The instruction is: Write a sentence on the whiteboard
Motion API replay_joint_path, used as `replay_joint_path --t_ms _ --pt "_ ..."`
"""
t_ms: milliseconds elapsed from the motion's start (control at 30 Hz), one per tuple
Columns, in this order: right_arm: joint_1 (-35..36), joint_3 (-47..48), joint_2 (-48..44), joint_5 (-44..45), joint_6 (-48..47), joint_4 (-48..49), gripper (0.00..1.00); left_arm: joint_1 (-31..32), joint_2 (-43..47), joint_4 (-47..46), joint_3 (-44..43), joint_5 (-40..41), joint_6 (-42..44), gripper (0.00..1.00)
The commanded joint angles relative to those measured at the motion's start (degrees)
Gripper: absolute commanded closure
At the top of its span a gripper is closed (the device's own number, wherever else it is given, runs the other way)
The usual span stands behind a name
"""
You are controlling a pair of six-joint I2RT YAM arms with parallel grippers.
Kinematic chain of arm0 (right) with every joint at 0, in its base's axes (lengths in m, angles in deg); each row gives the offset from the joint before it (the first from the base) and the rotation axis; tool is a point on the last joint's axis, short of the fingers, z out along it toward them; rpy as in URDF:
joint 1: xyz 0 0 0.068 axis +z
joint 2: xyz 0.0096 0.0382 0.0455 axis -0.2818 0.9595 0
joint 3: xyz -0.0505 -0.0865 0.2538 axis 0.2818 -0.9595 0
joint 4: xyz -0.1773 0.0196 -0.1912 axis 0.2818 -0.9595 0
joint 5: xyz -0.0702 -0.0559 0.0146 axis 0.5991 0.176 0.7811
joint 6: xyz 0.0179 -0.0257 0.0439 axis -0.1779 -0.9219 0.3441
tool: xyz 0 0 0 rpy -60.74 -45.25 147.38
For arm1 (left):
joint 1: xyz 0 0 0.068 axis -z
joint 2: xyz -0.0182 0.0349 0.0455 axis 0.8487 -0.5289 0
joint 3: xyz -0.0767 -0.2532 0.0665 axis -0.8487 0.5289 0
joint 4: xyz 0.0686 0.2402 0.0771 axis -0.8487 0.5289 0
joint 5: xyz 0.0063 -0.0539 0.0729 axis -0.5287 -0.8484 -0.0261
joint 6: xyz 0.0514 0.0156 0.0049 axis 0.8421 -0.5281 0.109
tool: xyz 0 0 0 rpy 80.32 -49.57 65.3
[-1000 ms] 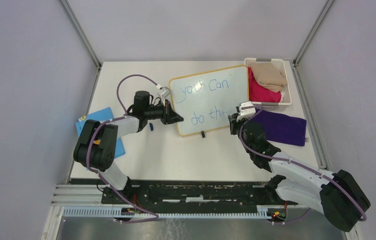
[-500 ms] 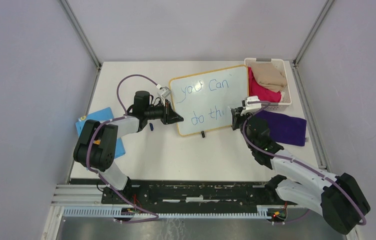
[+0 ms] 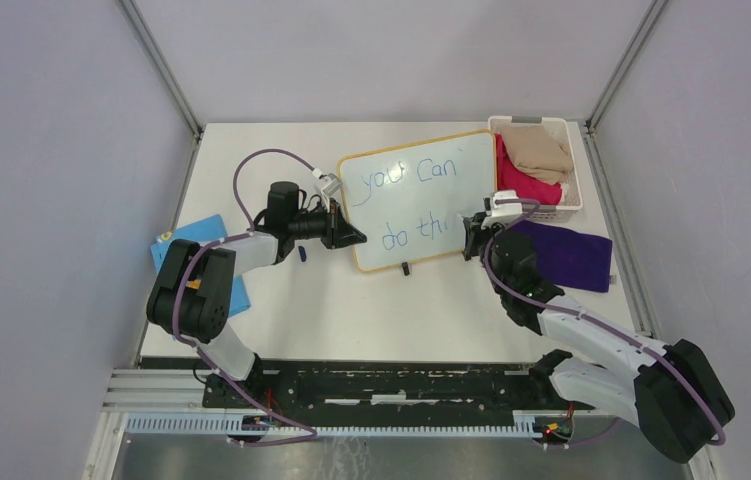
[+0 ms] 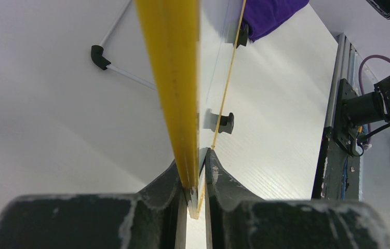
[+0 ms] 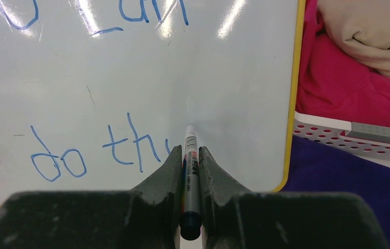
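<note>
Glossy whiteboard (image 3: 419, 200), rounded corners, thin yellow frame, at centre of top view. The sentence (image 5: 139, 150), in thin blue strokes, reads "you Can / do thi". Left gripper (image 4: 193, 165) is clamped on the board's left frame edge. Right gripper (image 5: 189, 151) pinches a marker (image 5: 190, 179), tip on the board; label print unreadable.

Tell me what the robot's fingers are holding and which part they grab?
The left fingers clamp the whiteboard by its yellow left edge. The right fingers hold a marker by its barrel, tip pointing at the board.
</note>
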Motion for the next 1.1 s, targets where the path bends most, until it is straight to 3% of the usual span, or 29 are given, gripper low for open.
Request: replay_joint_path --t_ms 0,1067 --pt "-0.7 2.3 1.3 -0.1 1.1 2.9 1.0 2.0 -1.7 7.6 0.7 6.2 6.0 0.98" --pt "-0.6 -0.4 1.8 -7.0 2.0 3.5 1.0 2.0 -1.7 7.6 0.7 6.1 6.0 0.98"
